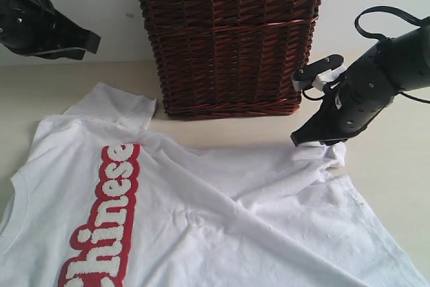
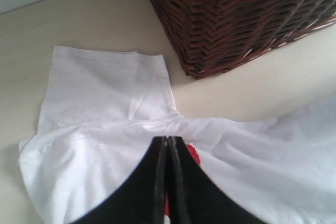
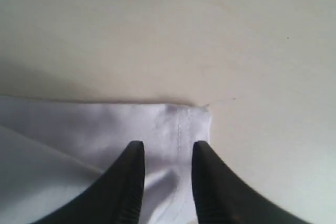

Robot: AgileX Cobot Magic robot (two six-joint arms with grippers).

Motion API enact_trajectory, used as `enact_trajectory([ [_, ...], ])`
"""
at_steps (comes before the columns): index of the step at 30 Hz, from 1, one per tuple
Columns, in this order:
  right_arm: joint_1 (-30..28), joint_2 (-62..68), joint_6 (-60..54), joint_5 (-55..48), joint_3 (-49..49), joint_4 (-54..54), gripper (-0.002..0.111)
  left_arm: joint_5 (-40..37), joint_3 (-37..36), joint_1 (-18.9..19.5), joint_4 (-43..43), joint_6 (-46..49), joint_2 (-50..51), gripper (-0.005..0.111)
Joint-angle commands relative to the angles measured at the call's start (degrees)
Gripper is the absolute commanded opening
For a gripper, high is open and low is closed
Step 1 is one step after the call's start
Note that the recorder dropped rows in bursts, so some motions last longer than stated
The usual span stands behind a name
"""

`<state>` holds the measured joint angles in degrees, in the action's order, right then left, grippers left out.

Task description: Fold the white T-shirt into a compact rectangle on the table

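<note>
1. Two end effectors are showing in the exterior view. The white T-shirt [image 1: 235,213] is lying spread and wrinkled on the table [image 1: 396,166], lettering up, just in front of the wicker basket [image 1: 228,38]. The left end effector [image 1: 93,40] is hanging high, well apart from the cloth. The right end effector [image 1: 314,140] is touching the shirt's far right corner. I am judging that no fold is made yet and that the first grasp is being prepared.
2. In the left wrist view, the left end effector [image 2: 168,141] is clenched on nothing and is hovering above the shirt's shoulder, near one sleeve [image 2: 100,87].
3. In the right wrist view, the right end effector [image 3: 167,148] is standing released, with its fingers straddling the stitched hem [image 3: 181,124] at the corner. The next move is probably asking it to clench on this hem, and asking the left one to descend and open at the sleeve side.
4. The basket's inside is hiding from every view, so I cannot tell what it is holding.
</note>
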<state>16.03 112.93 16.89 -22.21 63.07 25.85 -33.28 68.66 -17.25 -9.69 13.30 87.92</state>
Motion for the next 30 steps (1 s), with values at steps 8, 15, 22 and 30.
enact_trajectory([
  [8, 0.0, 2.4, 1.3, 0.0, 0.9, -0.3, 0.027, -1.0, -0.3, 0.1, -1.6, 0.1, -0.3, 0.000],
  [15, 0.0, 7.1, 1.3, 5.3, 1.4, 3.4, 0.006, 1.1, -2.2, 0.1, -1.7, 1.1, -0.2, 0.000],
  [22, -1.9, 8.9, 4.4, 3.5, 5.8, 4.6, 0.000, 1.7, -2.2, 0.1, -1.7, 1.3, -0.2, 0.000],
  [30, -4.0, 9.2, 4.2, 12.6, 6.7, 4.5, 0.000, 1.1, -2.2, 0.1, -2.8, 1.3, -0.2, 0.000],
])
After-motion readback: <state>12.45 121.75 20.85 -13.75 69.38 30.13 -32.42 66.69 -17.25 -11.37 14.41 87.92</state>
